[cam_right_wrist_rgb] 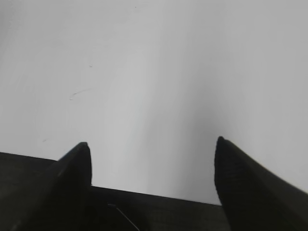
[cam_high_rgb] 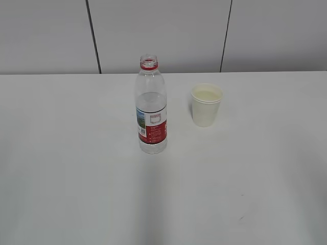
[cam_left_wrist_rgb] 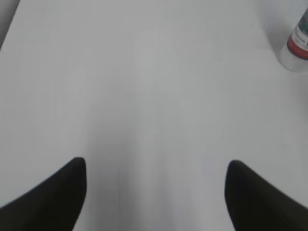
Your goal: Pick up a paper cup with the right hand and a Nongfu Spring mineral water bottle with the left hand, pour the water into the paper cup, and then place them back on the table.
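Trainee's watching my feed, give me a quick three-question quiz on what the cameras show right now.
1. True or false: the Nongfu Spring mineral water bottle has its cap on.
2. The paper cup stands on which side of the bottle in the exterior view: A left, B right, C behind?
3. Fill in: the left gripper and right gripper are both ____ and hold nothing.

Key: 1 false, the neck is uncapped; 2 B; 3 open.
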You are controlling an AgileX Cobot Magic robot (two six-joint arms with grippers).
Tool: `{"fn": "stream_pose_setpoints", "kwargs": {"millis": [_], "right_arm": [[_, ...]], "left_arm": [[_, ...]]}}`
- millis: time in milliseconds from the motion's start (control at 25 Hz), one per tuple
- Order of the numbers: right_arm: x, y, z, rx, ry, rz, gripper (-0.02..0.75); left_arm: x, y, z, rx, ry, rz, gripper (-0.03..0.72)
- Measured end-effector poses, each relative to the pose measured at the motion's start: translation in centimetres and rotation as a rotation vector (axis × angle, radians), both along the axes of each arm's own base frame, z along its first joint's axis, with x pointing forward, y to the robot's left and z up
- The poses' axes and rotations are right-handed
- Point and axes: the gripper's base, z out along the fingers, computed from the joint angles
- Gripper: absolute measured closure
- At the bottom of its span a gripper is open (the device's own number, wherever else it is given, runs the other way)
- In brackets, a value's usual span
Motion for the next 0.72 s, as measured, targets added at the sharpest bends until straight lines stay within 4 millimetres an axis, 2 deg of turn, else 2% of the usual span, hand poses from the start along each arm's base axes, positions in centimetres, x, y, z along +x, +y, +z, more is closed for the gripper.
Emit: {"fn": "stream_pose_setpoints", "kwargs": {"millis": [280, 440, 720], "right_arm": [[-1.0, 0.0, -2.1, -0.006, -0.034, -0.007, 0.154], [-1.4, 0.0, -3.0, -0.016, -0.021, -0.008, 0.155], [-2.5, 0.1, -2.7, -0.029, -0.105, -0.007, 0.155]], "left_arm": [[-2.7, 0.1, 0.0, 0.004, -0.161, 0.002, 0.166], [-2.8, 0.1, 0.0, 0.016, -0.163, 0.001, 0.167], [-2.8, 0.1, 0.0, 0.018, -0.163, 0.0, 0.169]]}}
